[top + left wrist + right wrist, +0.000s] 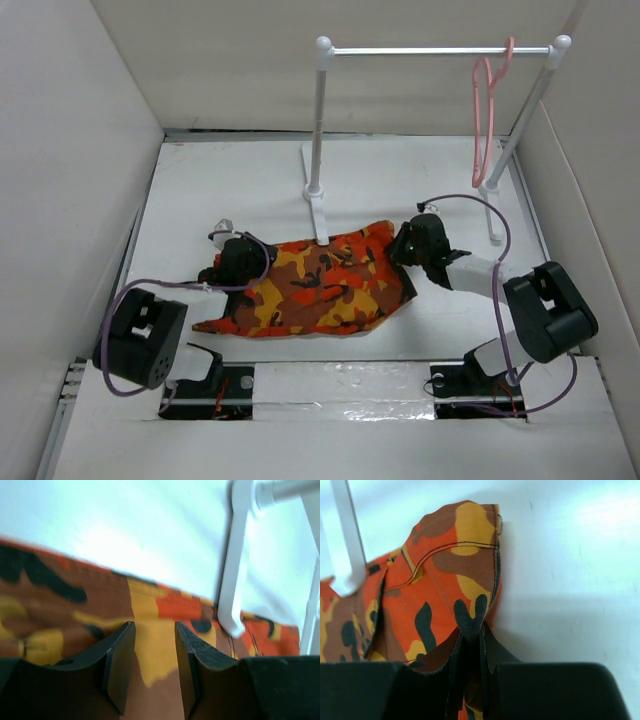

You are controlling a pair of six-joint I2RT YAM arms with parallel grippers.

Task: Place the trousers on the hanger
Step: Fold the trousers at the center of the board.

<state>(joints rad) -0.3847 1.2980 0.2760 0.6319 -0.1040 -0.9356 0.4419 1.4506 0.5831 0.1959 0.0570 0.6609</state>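
Observation:
The camouflage trousers (320, 285) lie flat on the white table, between both arms. My left gripper (232, 262) sits low over their left end, jaws open a finger-width with cloth (155, 655) between the fingers, not pinched. My right gripper (408, 245) is shut on the trousers' right edge, and the cloth (455, 575) rises in a fold from the closed fingers. The pink hanger (488, 100) hangs by its hook from the right end of the white rail, far from both grippers.
The white rail (440, 50) stands on two posts; the left post's foot (318, 215) rests at the trousers' far edge and shows in the left wrist view (232, 580). White walls enclose the table on three sides.

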